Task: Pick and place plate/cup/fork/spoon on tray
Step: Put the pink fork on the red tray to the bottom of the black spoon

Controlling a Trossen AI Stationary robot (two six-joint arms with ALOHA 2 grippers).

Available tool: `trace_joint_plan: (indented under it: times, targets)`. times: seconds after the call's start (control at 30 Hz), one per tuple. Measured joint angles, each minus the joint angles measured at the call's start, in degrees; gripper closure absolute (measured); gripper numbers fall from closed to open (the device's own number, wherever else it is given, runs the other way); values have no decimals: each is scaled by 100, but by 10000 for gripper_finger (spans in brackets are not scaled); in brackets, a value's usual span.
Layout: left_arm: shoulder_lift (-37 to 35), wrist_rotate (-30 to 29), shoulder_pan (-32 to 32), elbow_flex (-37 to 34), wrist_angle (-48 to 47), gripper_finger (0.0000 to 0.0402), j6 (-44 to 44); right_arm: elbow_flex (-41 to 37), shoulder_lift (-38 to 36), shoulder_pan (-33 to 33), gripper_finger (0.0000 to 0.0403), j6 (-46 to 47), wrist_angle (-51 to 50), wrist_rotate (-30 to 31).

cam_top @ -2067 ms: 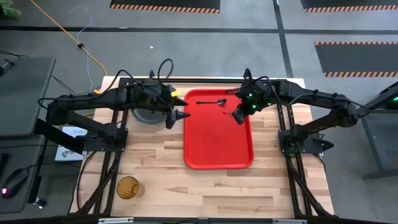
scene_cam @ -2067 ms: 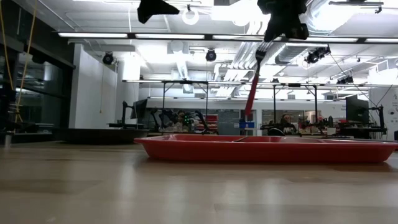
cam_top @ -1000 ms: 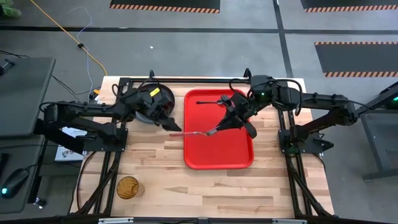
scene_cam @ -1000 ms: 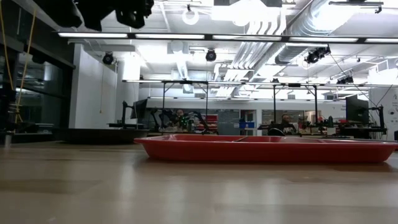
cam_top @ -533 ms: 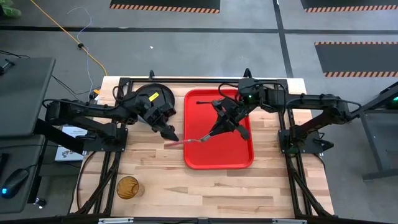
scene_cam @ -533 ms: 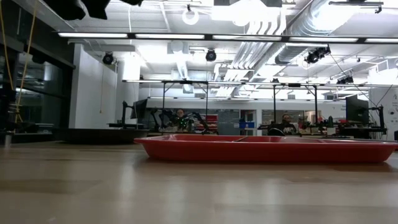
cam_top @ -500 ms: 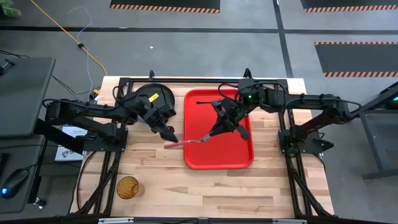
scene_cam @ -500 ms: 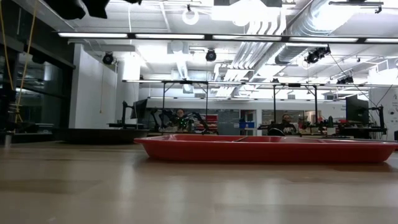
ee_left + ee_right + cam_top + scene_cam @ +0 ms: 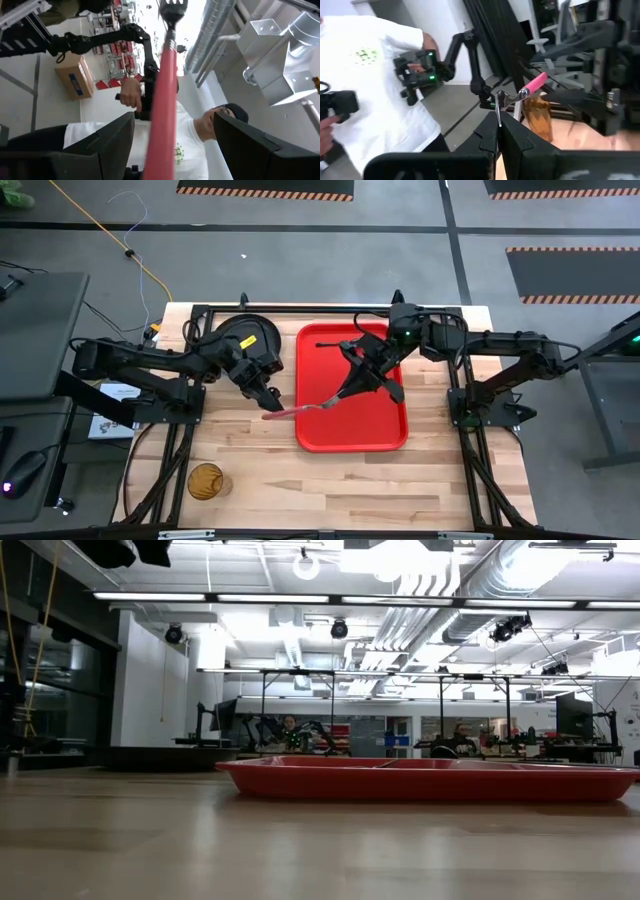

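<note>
1. The spoon [image 9: 340, 343] is lying on the tray [image 9: 352, 428].
2. Both tools, left tool [image 9: 268, 409] and right tool [image 9: 342, 393], are gripping the fork [image 9: 300, 409] (mid-handover, seemingly).
3. The plate [image 9: 243, 337] and cup [image 9: 206, 480] are waiting on the surface [image 9: 260, 470].

A pale wooden table [image 9: 340, 480] carries a red rectangular plastic tray [image 9: 375, 430], round dark plate [image 9: 243, 337] and amber tumbler [image 9: 206, 481].

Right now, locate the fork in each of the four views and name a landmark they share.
High: the fork spans the tray's left rim, between both grippers.
Low: not visible.
Left wrist: centre, pink handle, tines far.
Right wrist: centre, tines at the fingers.
Landmark: the person in white, both wrist views only.
</note>
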Motion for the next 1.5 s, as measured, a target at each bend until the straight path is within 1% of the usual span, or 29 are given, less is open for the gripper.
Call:
trace_joint_plan:
  times: [0.1, 0.33, 0.43, 0.7, 0.87, 1.03, 1.13, 1.37, 1.5]
  targets:
    - [-1, 143, -141, 0, -64, 140, 3, 0, 1, 0, 403, 9, -48, 152]
    - [57, 172, -360, -7, -152, 142, 277, 0, 0, 0, 403, -2, -166, 80]
    - [132, 172, -361, -7, -193, 154, 310, 0, 0, 0, 403, 90, -169, -110]
    - [237, 178, -361, -7, -162, 199, 411, 0, 53, 7, 403, 139, -117, -111]
    - [435, 188, -358, -9, -185, 208, 559, -2, 261, 41, 403, 268, -130, -262]
    - [435, 277, -350, -9, -151, 215, 657, -2, 267, 44, 403, 273, -83, -292]
    - [435, 285, -350, -9, -141, 237, 679, -2, 255, 44, 403, 293, -79, -295]
    - [435, 361, -351, -9, -145, 316, 796, -2, 258, 44, 403, 291, -79, -198]
    - [419, 408, -350, 2, -105, 338, 919, -2, 262, 46, 403, 294, -102, -198]
